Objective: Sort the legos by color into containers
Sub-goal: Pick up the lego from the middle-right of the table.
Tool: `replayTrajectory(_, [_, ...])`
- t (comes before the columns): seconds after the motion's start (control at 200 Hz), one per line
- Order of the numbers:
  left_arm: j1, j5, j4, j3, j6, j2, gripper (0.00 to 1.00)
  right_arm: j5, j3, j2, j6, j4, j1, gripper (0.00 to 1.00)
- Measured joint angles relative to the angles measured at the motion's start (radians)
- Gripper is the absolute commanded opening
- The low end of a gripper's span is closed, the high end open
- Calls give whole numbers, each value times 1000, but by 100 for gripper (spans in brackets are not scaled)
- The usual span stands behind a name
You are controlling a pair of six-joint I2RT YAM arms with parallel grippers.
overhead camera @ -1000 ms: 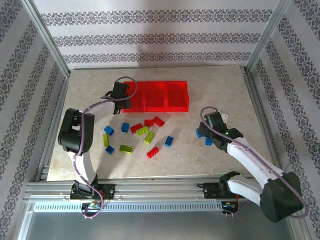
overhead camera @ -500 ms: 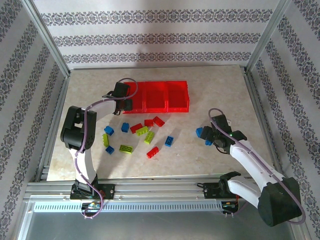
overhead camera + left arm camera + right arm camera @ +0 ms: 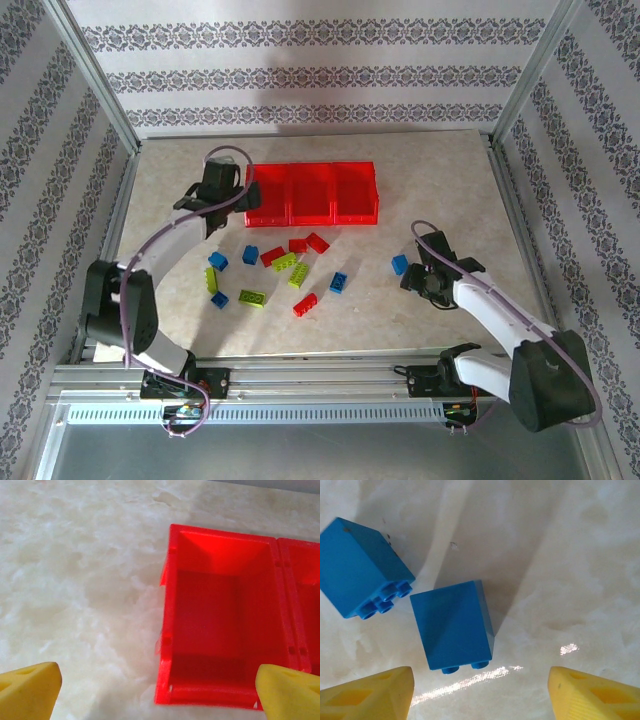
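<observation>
Patterned wallpaper (image 3: pixel 320 80) surrounds a marbled table (image 3: pixel 440 170); left and right jaws both stand spread.

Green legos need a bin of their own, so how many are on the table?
4, all loose: leftmost green lego, nearest green lego, and two central green legos side by side. None seem hidden.

Table top (image 3: pixel 570 555): pale marble-look, smooth, semi-gloss, with a glare streak right beside the blue brick (image 3: pixel 455 625). Brick: hard moulded plastic, smooth, slight sheen. Containers (image 3: pixel 220 615): opaque red plastic, glossy. Finger pads (image 3: pixel 367 692): yellow, matt, look soft. Frame rails (image 3: pixel 330 378): bare metal, dull. Walls (image 3: pixel 300 80): patterned, matt.
</observation>
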Motion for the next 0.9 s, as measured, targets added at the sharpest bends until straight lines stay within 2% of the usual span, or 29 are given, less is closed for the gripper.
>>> replayTrajectory(0.255, [5, -63, 12, -217, -68, -253, 100, -11, 60, 143, -29, 21, -20, 61])
replayTrajectory(0.51, [14, -144, 11, -384, -142, -484, 100, -42, 89, 233, -59, 49, -20, 39])
replayTrajectory(0.695, [26, -209, 11, -465, -194, -599, 100, -52, 119, 246, -72, 40, -19, 24])
replayTrajectory(0.899, [32, -264, 14, -515, -225, -701, 100, -21, 216, 221, -80, -21, 31, 19])
